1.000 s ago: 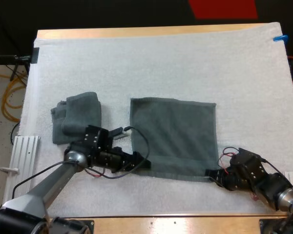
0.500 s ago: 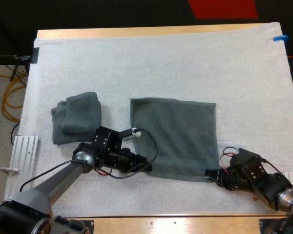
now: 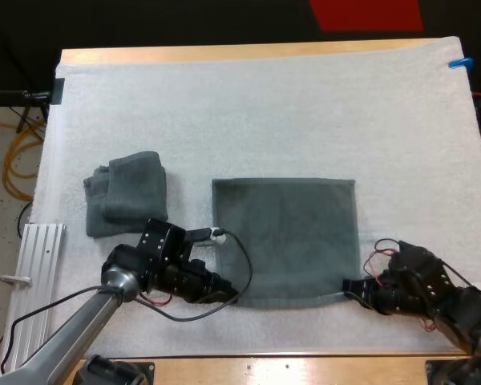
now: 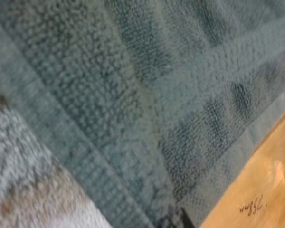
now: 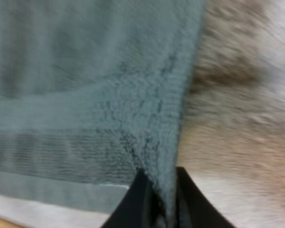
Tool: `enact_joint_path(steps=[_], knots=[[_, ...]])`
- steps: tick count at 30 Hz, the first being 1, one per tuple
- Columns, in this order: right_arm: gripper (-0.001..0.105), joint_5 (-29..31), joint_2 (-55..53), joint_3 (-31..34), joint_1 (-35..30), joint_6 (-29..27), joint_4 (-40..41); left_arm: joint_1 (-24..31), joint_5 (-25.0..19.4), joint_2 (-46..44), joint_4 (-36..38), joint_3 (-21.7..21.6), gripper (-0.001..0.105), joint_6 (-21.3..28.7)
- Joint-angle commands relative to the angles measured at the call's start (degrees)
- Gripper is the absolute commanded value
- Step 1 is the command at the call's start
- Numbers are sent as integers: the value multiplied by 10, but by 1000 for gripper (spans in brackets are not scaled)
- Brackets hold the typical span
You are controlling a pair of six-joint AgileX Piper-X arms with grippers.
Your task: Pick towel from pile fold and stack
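At the near edge, the right gripper (image 3: 347,285) is pinched tight on a corner of the flat, dark grey-green cloth towel (image 3: 284,237). The left gripper (image 3: 227,290) is placed at the other near corner, pinching it. Both corners should be lifted together and evenly. Only the towel's far part lies on the white mat (image 3: 264,104). Farther left, a crumpled grey-green towel (image 3: 127,192) is seen.

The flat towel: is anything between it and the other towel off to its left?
Nothing visible lies between them: just bare white mat separates the flat towel from the bunched towel. The left gripper and right gripper sit at the flat towel's near corners, on the near side of that gap.
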Motion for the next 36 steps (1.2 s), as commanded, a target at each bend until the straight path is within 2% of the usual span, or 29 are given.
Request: enact_joint_path(steps=[1,4,9,14,17,20,23,29,36], knots=[[0,-1,-10,-10,1,-3,4,-1,0,-6,8,2,0,3],[0,9,-3,-12,0,33,-21,8,1,-3,-28,2,0,-14],[0,11,62,-12,0,70,-73,45,42,38,-148,2,0,-99],[0,11,146,-12,-7,132,-214,72,107,126,-281,2,0,-167],[0,11,180,-12,-32,166,-279,83,121,164,-350,1,0,-204],[0,8,206,-12,-74,170,-312,97,121,186,-405,-6,0,-230],[0,-11,228,-12,-114,170,-338,112,119,199,-440,-14,0,-246],[0,-31,271,-19,-168,170,-388,138,120,223,-459,-27,0,-246],[0,-39,313,-44,-175,164,-402,140,112,238,-472,-45,0,-246]])
